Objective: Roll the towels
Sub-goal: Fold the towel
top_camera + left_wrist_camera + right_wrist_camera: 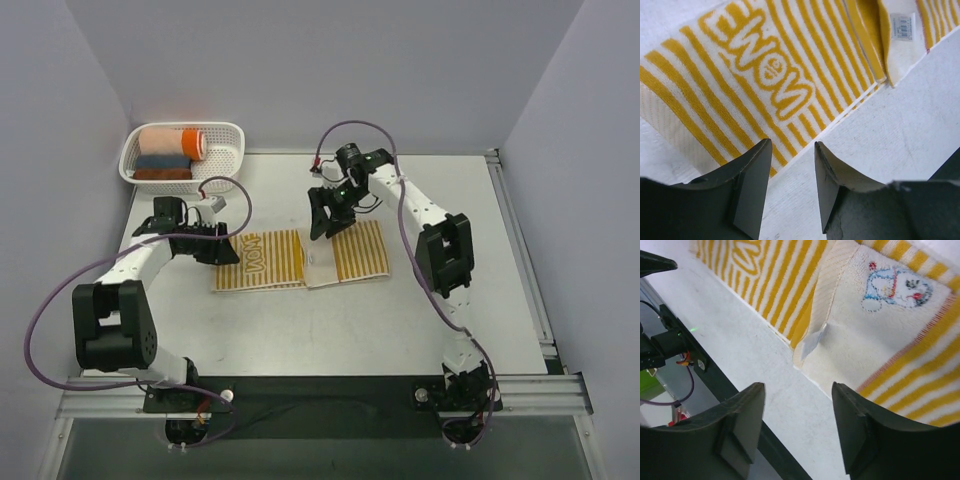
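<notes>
**Top external:** fixed high behind the arm bases, facing down and forward. It stands far off and takes in the whole table (330,320), both arms and the towel (300,258).

**Left wrist:** close above the towel, looking past the left gripper (791,145) at the lettering (765,65).

**Right wrist:** close, looking past the right gripper (797,387) at the cartoon figure (895,287) and a table edge.

**Shared:** both wrist views catch the white label (901,26) at the towel's middle; all three show the towel.

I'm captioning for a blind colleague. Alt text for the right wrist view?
The right gripper, jaws open, hovers over the striped towel lying on the table; a cartoon figure and a white tag show on its cream panel.
</notes>
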Controlling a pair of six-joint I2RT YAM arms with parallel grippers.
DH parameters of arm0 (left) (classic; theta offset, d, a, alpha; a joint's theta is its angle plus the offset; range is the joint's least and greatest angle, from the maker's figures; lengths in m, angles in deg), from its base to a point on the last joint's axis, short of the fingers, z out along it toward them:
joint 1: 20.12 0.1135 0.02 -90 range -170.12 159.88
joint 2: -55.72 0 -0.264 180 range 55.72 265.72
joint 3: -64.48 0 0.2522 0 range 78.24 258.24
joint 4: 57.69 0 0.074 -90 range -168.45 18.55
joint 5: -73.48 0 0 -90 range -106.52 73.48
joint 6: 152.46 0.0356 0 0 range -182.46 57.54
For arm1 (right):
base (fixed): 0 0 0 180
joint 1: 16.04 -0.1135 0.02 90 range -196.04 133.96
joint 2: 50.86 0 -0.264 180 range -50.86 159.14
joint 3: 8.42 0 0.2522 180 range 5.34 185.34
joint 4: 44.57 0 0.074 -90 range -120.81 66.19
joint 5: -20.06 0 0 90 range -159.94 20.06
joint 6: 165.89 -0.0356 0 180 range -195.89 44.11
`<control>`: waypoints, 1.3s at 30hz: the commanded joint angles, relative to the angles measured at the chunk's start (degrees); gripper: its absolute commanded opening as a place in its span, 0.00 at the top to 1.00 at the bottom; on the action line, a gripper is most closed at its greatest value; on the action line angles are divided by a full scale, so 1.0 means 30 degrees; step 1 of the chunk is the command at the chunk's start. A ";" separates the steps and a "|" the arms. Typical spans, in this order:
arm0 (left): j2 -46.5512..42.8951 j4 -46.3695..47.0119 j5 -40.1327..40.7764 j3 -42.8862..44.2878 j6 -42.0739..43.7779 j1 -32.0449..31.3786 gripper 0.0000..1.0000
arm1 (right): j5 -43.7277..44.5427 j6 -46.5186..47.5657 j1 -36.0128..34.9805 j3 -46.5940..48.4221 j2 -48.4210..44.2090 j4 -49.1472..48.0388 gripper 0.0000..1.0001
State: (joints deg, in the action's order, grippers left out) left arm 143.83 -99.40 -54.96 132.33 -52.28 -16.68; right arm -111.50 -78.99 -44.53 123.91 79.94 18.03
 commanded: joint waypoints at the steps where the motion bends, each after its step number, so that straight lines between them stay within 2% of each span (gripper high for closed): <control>1: -0.1333 -0.0382 -0.0579 0.0253 0.0768 -0.0209 0.50 | 0.0111 0.1348 0.1670 -0.0145 -0.2585 0.0683 0.47; 5: -0.0722 -0.0763 0.0857 0.0253 0.0886 -0.0913 0.57 | 0.1137 0.1880 0.3751 -0.0264 -0.1300 0.0625 0.71; 8: 0.0098 -0.0734 0.1238 0.0312 0.0652 -0.0972 0.59 | 0.1868 0.2261 0.4632 0.0262 0.0193 0.0304 0.83; 9: 0.0333 -0.0676 0.1298 0.0399 0.0652 -0.0972 0.59 | 0.1958 0.2319 0.4750 0.0757 0.0633 0.0244 0.85; 14: 0.1681 -0.0821 0.2000 0.0809 0.0710 -0.1001 0.60 | 0.2339 0.2642 0.4751 0.1290 0.2801 0.0126 0.86; 18: 0.2501 -0.0968 0.2703 0.0839 0.0885 -0.1001 0.61 | 0.2720 0.3023 0.4809 -0.0083 0.2777 0.0097 0.86; 22: 0.4545 -0.0998 0.3815 0.1656 0.1148 -0.1557 0.64 | 0.2925 0.3374 0.4868 -0.3390 0.0997 0.0068 0.88; 23: 0.5018 -0.0969 0.4021 0.2094 0.1266 -0.1558 0.64 | 0.2897 0.3433 0.4926 -0.5138 0.0554 0.0039 0.89; 26: 0.7477 -0.1027 0.4988 0.4786 0.1822 -0.1587 0.66 | 0.2548 0.3521 0.4927 -0.8016 -0.1612 0.0039 0.89; 27: 0.8179 -0.0998 0.5106 0.5635 0.1939 -0.1587 0.67 | 0.2197 0.3492 0.4869 -0.9941 -0.2228 0.0039 0.90; 28: 0.9521 -0.1085 0.5107 0.7732 0.1941 -0.1645 0.68 | 0.1729 0.3434 0.4752 -1.1062 -0.3423 0.0068 0.90; 30: 1.0846 -0.1931 0.4495 1.0171 0.1941 -0.2025 0.68 | 0.0412 0.3491 0.3995 -1.3577 -0.4572 0.0097 0.89; 32: 1.2080 -0.2838 0.3324 1.3280 0.1824 -0.2434 0.61 | -0.1659 0.3959 0.3348 -1.4672 -0.6213 0.0214 0.87; 35: 1.1997 -0.3281 0.1944 1.5188 0.1677 -0.3167 0.51 | -0.3163 0.4224 0.2232 -1.5469 -0.7739 0.0478 0.82; 39: 1.0183 -0.3312 0.1622 1.4291 0.1006 -0.3375 0.49 | -0.2819 0.4136 0.2990 -1.4328 -0.8269 0.0362 0.77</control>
State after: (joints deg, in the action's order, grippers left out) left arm 179.79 -107.51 -47.16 174.99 -48.59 -26.55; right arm -117.42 -67.71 -38.67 77.90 58.67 17.26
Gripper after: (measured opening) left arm 0.508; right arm 0.217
